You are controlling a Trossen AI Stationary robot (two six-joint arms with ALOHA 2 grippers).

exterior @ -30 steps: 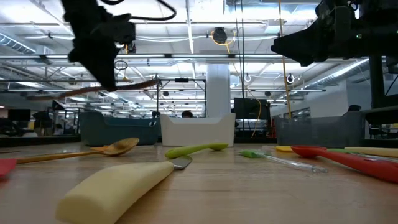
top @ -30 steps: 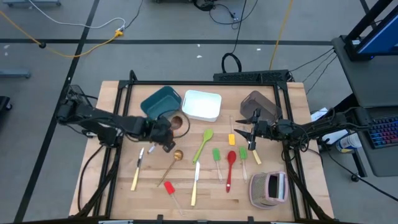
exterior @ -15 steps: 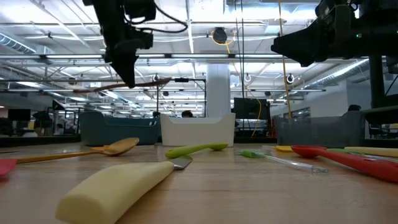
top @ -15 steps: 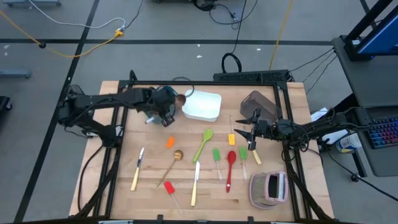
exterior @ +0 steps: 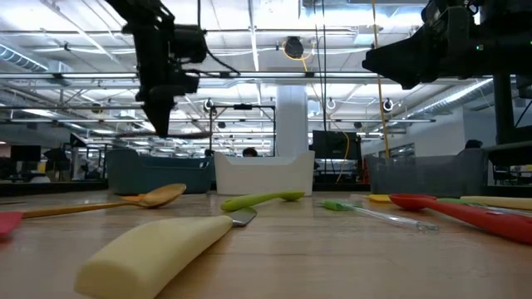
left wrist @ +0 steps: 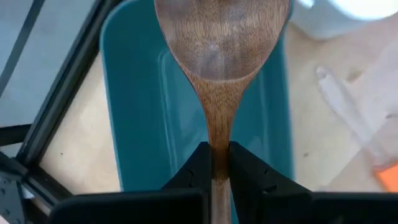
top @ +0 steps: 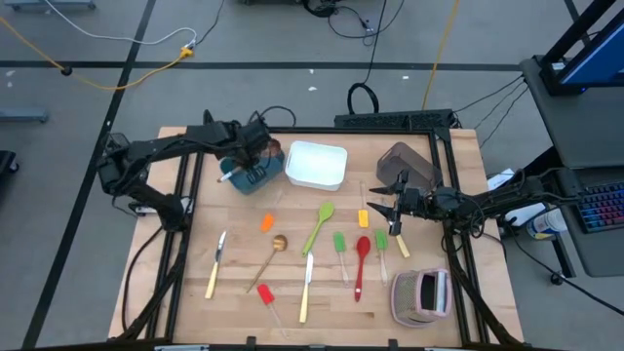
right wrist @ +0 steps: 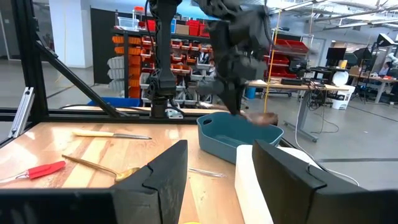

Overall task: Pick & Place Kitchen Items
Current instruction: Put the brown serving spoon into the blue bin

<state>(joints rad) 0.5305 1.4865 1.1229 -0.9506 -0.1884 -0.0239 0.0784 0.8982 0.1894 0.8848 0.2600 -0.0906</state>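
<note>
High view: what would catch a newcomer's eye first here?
The left gripper, its fingers shut on a brown wooden spoon, hangs over the teal rectangular bin at the table's far left. Nearer, colourful utensils lie scattered on the wooden table, where the right gripper hangs open.

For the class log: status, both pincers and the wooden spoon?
Left pincer shut on wooden spoon, over teal bin. Right pincer open, waiting. Nothing in the way.

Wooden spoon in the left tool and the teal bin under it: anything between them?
Nothing. The left wrist view shows the wooden spoon held by the left tool directly over the teal bin, its floor bare below the spoon.
</note>
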